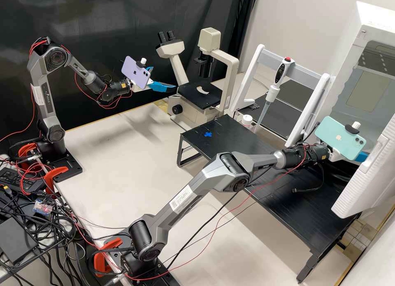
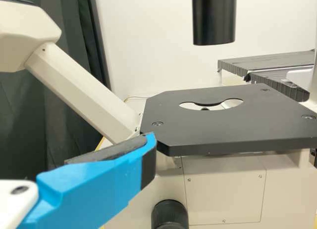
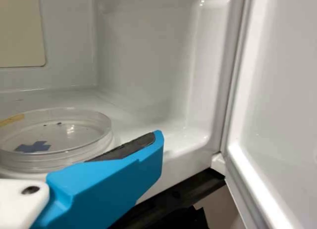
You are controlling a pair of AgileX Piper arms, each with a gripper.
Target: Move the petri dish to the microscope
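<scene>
Right gripper beside petri dish; cannot tell whether released or grasping. Dish: clear, round, shallow, blue cross, yellowish strip at rim; inside white chamber. Left gripper spread open near microscope.

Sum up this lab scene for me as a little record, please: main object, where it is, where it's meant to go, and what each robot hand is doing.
Main object: clear petri dish
Dish location: inside the white cabinet, whose door is open
Destination: microscope, on whose black stage the dish is not yet placed
Left gripper: beside the microscope stage, open
Right gripper: at the cabinet, close to the dish
Other equipment: pipette by a white frame; low black table
</scene>
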